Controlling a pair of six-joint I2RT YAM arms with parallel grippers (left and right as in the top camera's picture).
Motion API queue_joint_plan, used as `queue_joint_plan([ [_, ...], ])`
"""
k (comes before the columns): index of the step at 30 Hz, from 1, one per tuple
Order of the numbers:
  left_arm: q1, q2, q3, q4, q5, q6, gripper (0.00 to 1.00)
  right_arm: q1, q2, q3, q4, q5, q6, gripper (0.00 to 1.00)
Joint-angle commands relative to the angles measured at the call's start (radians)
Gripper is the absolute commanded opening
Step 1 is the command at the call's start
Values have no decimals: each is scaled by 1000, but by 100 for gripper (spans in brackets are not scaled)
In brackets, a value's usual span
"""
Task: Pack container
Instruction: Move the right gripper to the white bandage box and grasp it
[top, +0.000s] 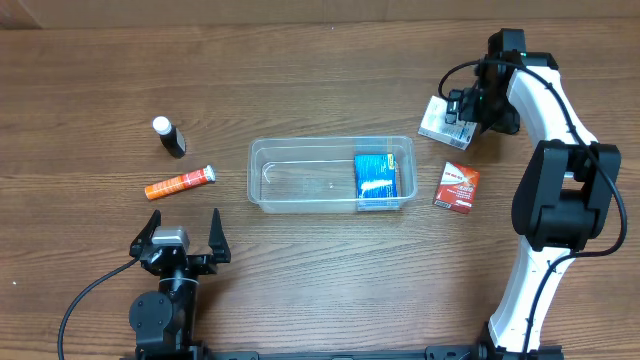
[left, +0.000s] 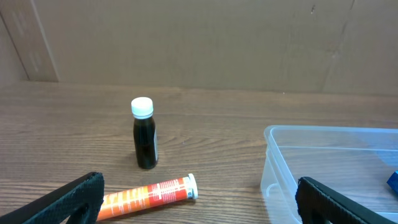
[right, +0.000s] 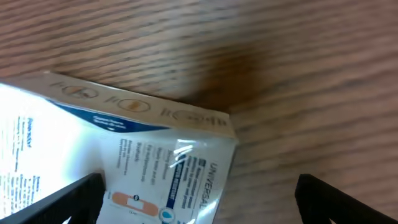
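1. Right gripper (top: 462, 110), upper right of the overhead frame, hangs with fingers spread above a white cardboard bandage box (top: 435, 120).
2. Clear plastic rectangular container (top: 300, 195) sits mid-frame.
3. Left gripper (top: 184, 220), lower left, is likewise released.
4. The bandage box lies off-centre in the wrist frame, so centring over it before closing looks wise.

A robot lab bench: wood-grain table (top: 320, 290), cardboard backdrop (left: 199, 43), 2 mounted arms (top: 545, 105).
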Motion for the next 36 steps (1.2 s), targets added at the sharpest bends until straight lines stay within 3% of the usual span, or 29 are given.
queue_joint_plan([
  [1, -6, -9, -4, -1, -6, 11, 100, -14, 8, 21, -30, 163, 192, 100],
  [5, -6, -9, -4, -1, -6, 11, 100, -55, 8, 21, -62, 171, 245, 100],
  [9, -6, -9, -4, -1, -6, 11, 100, -73, 8, 71, -94, 79, 195, 100],
  [12, -6, -9, -4, -1, -6, 11, 100, -50, 8, 202, -127, -5, 3, 100],
  [16, -6, -9, -4, -1, -6, 11, 100, -4, 8, 283, -146, -48, -594, 100],
  [17, -6, -9, -4, -1, -6, 11, 100, -2, 8, 267, -146, -50, -687, 100],
  [21, -6, -9, -4, -1, -6, 11, 100, -5, 10, 246, -178, -95, -882, 100],
  [25, -6, -9, -4, -1, -6, 11, 100, -9, 41, 246, -188, -154, -972, 100],
  [36, -6, -9, -4, -1, -6, 11, 100, -12, 130, 246, -205, -177, -980, 100],
])
